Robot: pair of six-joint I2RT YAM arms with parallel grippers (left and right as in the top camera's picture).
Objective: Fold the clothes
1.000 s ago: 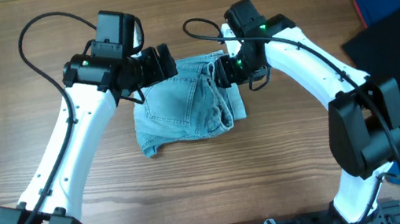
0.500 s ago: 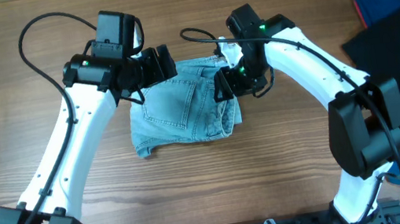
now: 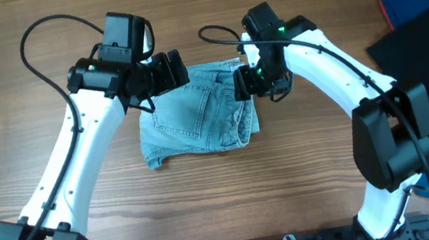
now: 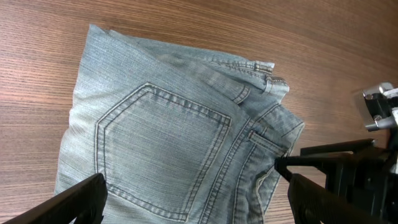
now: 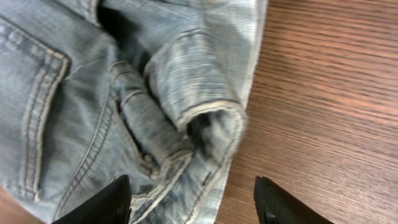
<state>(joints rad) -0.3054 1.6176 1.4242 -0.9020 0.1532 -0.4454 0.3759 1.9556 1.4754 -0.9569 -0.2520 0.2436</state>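
The denim shorts [image 3: 198,121] lie folded once, we judge, with one edge bunched; left pincer [image 4: 193,186] and right pincer [image 5: 193,190] stand spread, empty.

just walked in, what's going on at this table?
Both arms are working on the denim shorts, which lie doubled over, back pocket up, on the wooden table. The left gripper hovers open over their far left corner; the right gripper is open above the bunched right edge. Neither holds cloth.
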